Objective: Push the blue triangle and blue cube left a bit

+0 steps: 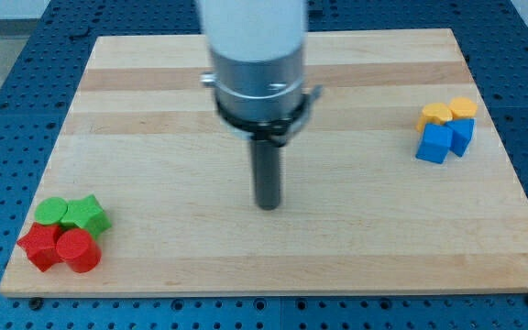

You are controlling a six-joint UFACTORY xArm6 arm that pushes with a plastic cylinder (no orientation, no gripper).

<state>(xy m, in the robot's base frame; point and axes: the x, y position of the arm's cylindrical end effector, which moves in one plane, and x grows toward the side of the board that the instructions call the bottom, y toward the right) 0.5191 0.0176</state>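
Two blue blocks sit touching near the view's right edge: a blue cube (434,144) and, just right of it, a blue block that may be the triangle (462,136). Two yellow blocks (435,114) (463,107) touch them on the top side. My tip (268,205) is at the board's middle, far to the left of the blue blocks and touching no block. The rod hangs from a white and grey arm (255,55).
A cluster at the view's bottom left holds a green cylinder (52,211), a green star-like block (87,214), a red star-like block (38,246) and a red cylinder (77,249). The wooden board (273,266) lies on a blue pegboard table.
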